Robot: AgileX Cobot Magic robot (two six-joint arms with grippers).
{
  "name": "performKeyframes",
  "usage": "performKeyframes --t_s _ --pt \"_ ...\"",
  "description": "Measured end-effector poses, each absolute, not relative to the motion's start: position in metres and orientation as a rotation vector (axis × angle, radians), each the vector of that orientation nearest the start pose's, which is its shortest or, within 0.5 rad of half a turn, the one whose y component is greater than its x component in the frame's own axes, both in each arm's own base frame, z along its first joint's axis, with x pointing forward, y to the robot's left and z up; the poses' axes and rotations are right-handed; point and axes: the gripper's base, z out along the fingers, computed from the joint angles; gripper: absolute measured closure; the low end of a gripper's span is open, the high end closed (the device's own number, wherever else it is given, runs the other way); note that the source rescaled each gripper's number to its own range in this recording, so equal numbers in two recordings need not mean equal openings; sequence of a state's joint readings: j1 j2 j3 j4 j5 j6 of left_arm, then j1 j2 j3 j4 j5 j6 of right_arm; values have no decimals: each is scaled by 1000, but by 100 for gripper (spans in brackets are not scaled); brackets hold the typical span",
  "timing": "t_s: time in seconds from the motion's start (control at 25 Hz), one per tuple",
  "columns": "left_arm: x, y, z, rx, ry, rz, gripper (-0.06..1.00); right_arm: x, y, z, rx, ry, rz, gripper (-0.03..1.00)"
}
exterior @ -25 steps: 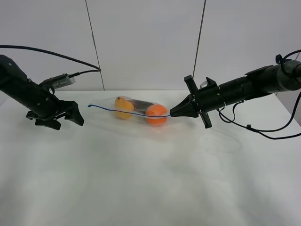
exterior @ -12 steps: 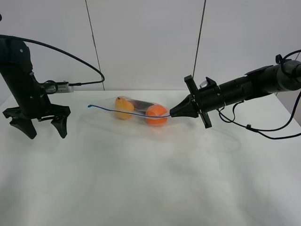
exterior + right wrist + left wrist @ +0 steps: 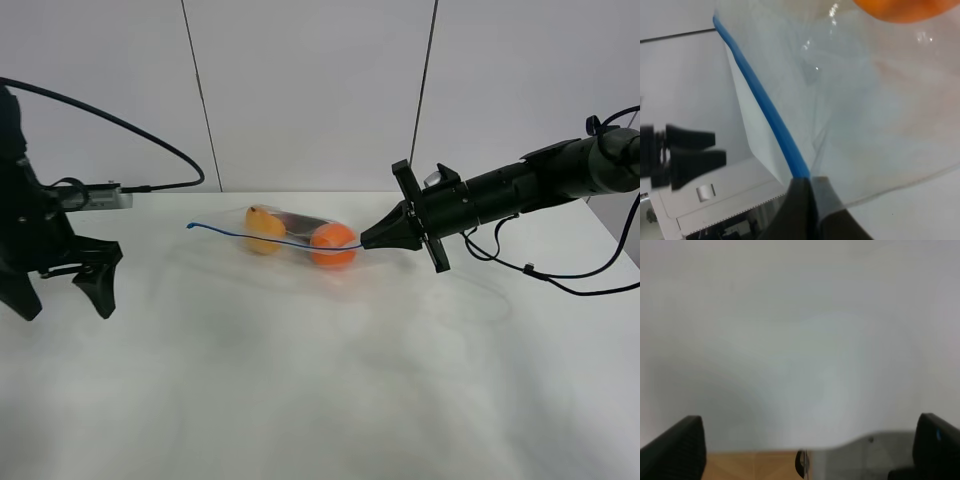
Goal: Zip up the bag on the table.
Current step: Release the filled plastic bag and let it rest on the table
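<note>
Bag (image 3: 295,238) lying flat toward the far middle of the table (image 3: 320,400), two orange fruits (image 3: 332,243) inside, blue zip strip (image 3: 250,236) along its near edge. Right gripper (image 3: 366,241) pressed together on the strip's end beside the bag's right side. Left gripper (image 3: 60,288) well apart to the bag's left, fingers spread, pointing down, holding nothing.

Rear wall (image 3: 310,90): plain pale grey panels, divided by two thin dark vertical seams (image 3: 200,95), one left of centre, one right of centre. Lighting even and diffuse. A strip of wood-toned floor (image 3: 755,466) shows in the left wrist view.
</note>
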State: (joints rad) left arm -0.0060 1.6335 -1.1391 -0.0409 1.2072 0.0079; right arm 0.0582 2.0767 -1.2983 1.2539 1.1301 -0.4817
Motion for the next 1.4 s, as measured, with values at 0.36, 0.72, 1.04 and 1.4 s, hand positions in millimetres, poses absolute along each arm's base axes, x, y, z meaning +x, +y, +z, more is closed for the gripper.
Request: performKeyframes --t_s 0.36,0.72,1.04,1.4 --pt "142 -4 260 4 2994 -55 -1 386 101 164 278 2687 1582 97" --pt "49 -4 268 9 2423 -57 -4 386 101 164 276 2687 1582 97" --pt "7 -4 276 15 2135 -55 -4 385 100 163 258 2705 1563 97" --pt "-6 -4 276 17 2048 -56 -4 382 100 162 218 2736 1553 57"
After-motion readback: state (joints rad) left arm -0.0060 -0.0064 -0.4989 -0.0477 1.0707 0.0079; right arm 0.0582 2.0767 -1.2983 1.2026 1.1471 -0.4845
